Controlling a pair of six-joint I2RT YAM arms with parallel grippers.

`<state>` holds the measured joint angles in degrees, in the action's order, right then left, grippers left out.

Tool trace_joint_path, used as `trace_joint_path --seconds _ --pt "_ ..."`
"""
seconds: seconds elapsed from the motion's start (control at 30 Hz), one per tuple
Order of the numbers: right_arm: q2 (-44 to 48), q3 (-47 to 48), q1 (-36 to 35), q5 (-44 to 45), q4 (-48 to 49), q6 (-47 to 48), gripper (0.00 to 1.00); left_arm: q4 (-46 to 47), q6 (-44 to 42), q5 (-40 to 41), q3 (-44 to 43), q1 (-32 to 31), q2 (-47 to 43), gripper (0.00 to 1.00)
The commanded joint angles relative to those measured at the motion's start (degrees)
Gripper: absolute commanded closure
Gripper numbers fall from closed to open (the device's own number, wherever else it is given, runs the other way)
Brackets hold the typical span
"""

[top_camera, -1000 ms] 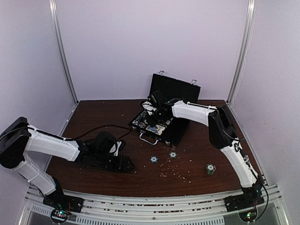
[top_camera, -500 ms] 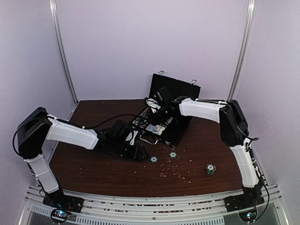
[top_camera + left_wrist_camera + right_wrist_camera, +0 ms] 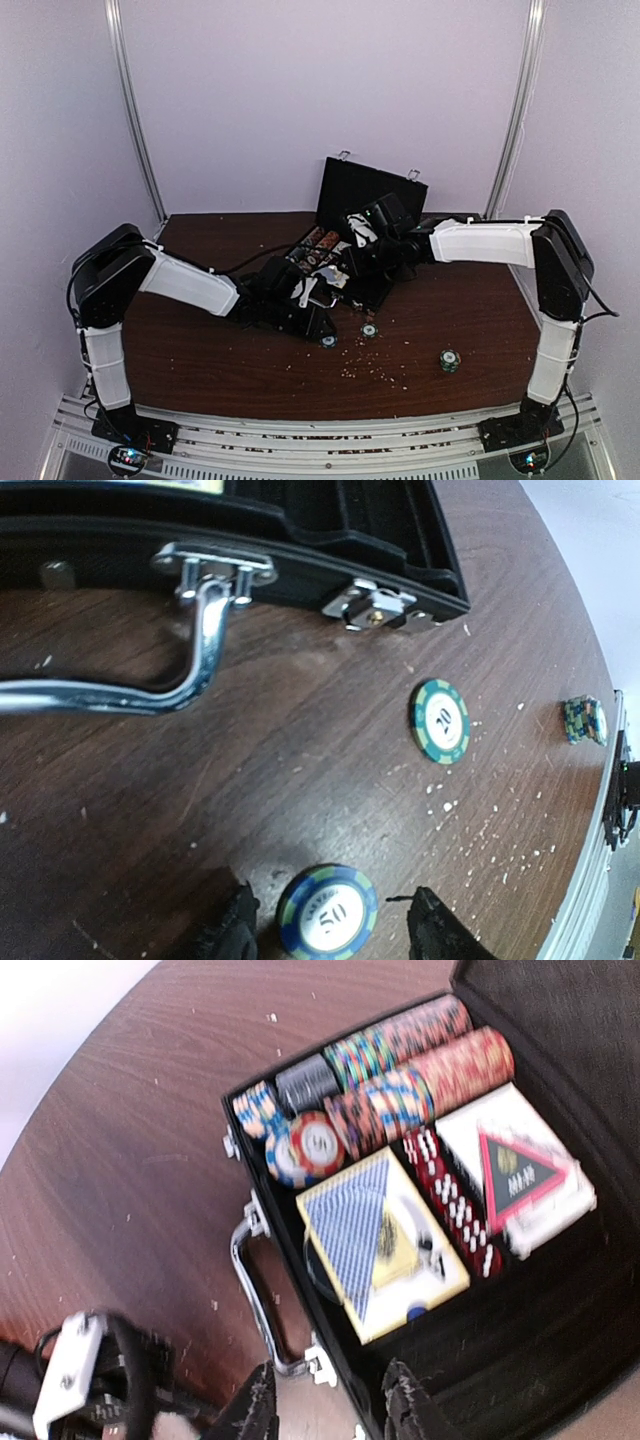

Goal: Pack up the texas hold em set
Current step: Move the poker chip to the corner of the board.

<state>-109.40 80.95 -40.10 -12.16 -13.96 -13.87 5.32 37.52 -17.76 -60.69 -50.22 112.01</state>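
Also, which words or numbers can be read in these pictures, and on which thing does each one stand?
"50": on the blue and green chip, nearest in the left wrist view.
"20": on the green chip farther off.
Too blurred to read: the print on the red-triangle card box, the yellow label on the blue card deck, and the face of the red and white chip.

The case sat open at the back of the worktop, lid upright behind. Inside it lay rows of chips, with dice between two card decks. In front of the case – on the worktop – lay a single chip, a second chip to its right and a small stack farther right.
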Motion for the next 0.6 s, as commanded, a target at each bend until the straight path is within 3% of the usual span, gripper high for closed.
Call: trace_joint_path --seconds 0.0,0.23,0.57 --pt "6.03 -6.85 0.46 -2.23 3.41 -5.60 0.63 3.81 -2.31 -1.57 -0.84 -1.20 2.67 0.47" --pt "14.06 -19.45 0.37 -4.61 5.35 -13.89 0.64 5.27 -0.98 -2.29 0.52 -3.51 3.53 0.57" --pt "30.86 -41.70 -1.74 -11.29 9.69 -35.75 0.64 7.95 3.47 -4.17 4.90 -10.42 2.61 0.61"
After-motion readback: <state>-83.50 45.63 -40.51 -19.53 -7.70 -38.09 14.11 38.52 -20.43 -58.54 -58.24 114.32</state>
